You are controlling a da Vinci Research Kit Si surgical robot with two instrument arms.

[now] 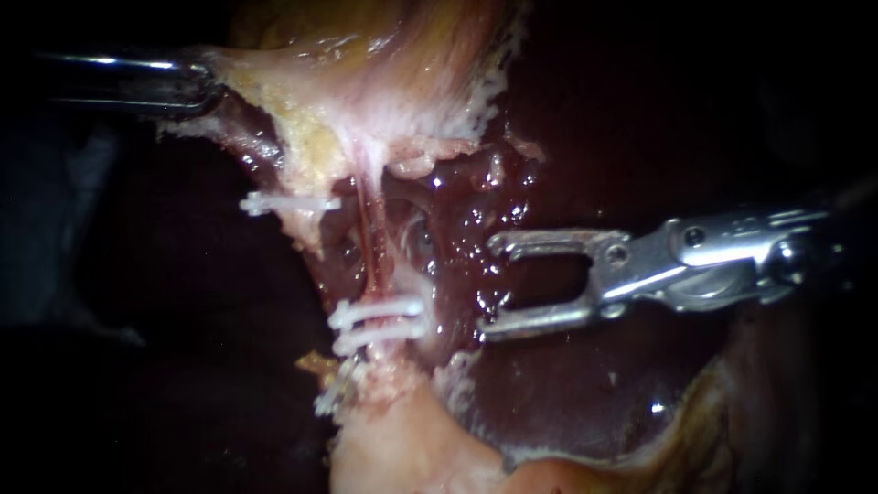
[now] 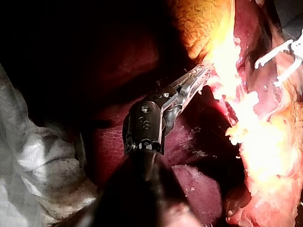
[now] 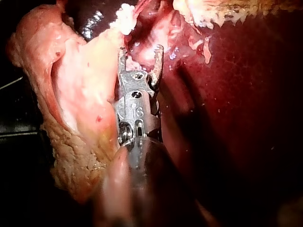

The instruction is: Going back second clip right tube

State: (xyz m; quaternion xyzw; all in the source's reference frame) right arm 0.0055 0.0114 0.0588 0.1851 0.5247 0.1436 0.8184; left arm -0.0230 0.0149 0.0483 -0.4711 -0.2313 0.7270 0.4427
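2 clips (image 1: 380, 322) cross the tube (image 1: 369, 242), near the right instrument's wide, empty hand (image 1: 489, 286), whose tips point at them; the left instrument's hand (image 1: 207, 87) clamps tissue (image 1: 274, 87).

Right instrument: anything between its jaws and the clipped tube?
Nothing visible. In the endoscope view the right instrument has open, empty jaws, apart from the tube and its two clips. Only wet, dark red liver lies behind the gap between them.
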